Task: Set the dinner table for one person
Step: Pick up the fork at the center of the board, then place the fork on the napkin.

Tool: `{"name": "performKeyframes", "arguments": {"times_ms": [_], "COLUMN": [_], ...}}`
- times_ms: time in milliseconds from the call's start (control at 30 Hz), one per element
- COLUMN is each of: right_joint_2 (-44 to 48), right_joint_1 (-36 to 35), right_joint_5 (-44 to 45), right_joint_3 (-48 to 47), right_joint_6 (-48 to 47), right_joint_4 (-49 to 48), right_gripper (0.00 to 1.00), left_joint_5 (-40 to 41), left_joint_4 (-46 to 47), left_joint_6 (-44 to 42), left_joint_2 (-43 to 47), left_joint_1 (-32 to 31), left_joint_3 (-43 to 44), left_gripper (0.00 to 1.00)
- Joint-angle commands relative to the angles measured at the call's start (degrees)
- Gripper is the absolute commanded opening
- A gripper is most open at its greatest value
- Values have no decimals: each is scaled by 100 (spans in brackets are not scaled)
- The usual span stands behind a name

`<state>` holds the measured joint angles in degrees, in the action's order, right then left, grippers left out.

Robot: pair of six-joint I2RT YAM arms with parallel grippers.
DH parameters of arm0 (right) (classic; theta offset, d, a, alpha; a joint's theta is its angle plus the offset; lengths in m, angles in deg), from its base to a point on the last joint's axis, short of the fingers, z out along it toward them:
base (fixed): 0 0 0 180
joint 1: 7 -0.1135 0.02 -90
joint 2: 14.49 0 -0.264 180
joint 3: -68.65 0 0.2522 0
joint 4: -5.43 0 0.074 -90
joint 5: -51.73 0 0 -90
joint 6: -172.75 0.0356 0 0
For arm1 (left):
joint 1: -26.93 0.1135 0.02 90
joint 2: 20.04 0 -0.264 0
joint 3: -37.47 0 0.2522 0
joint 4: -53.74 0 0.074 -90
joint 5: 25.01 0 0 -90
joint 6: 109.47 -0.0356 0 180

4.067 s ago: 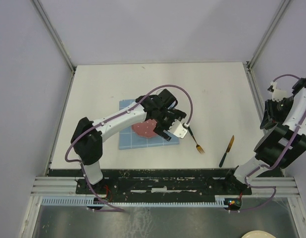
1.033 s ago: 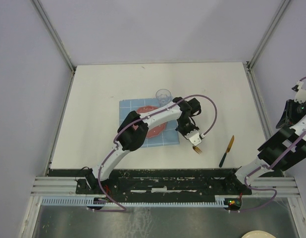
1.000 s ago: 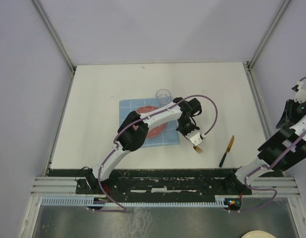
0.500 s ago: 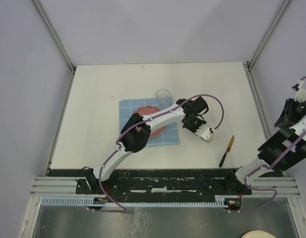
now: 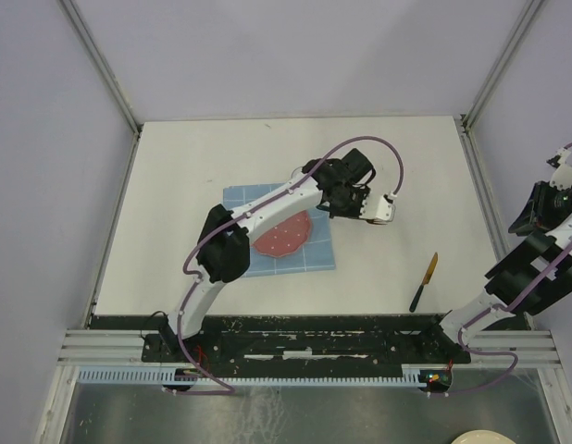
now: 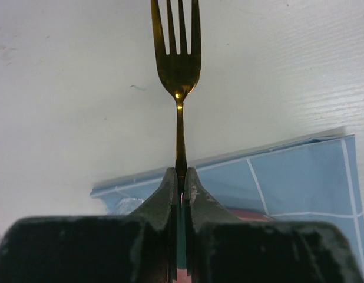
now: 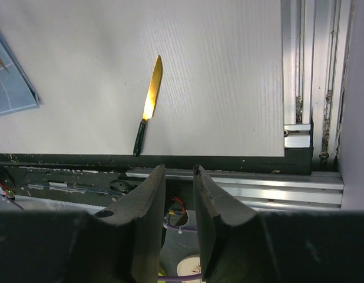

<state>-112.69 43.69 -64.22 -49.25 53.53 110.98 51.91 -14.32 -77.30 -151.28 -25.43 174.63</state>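
Note:
My left gripper [image 6: 182,174] is shut on the dark handle of a gold fork [image 6: 177,65], whose tines point out over the white dinner table [image 5: 193,166]. Seen from above, the left gripper [image 5: 344,185] hovers at the far right corner of the blue placemat [image 5: 309,252], which carries a red plate [image 5: 279,239]. A gold knife [image 5: 425,280] with a dark handle lies on the table to the right, also in the right wrist view as the knife [image 7: 148,106]. My right gripper [image 7: 179,171] is open and empty, raised at the table's right edge.
The right arm [image 5: 540,259] stands folded at the table's right edge. A black rail [image 5: 295,324] and aluminium frame run along the front. A cream plate [image 5: 480,437] sits below table level at the bottom right. Walls close the table on three sides.
The left arm lifted the fork off the table right of the placemat and swung it back toward the placemat's far right corner, now covering the glass. The right arm shifted slightly.

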Motion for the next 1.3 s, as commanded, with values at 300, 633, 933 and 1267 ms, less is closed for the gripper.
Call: {"name": "performKeyframes", "arguments": {"times_ms": [300,633,933,1267], "right_joint_2": [-221,-476,-724,-678], "right_joint_1": [54,54,45,45], "right_joint_5": [-302,-348,-316,-161], "right_joint_3": [-171,-432,-784,-484], "right_joint_6": [315,567,664,660], "right_joint_4": [415,411,489,376], "right_gripper": [33,32,31,31], "left_joint_5": [1387,2090,2724,2747], "left_joint_4": [-723,-634,-332,-334], "left_joint_6": [2480,4388,5600,6276], "left_joint_2": [1528,2453,3089,2823], "left_joint_1": [165,1191,1769,2174], "left_joint_3": [402,-914,-2010,-2030], "left_gripper": [3,3,3,3]}}
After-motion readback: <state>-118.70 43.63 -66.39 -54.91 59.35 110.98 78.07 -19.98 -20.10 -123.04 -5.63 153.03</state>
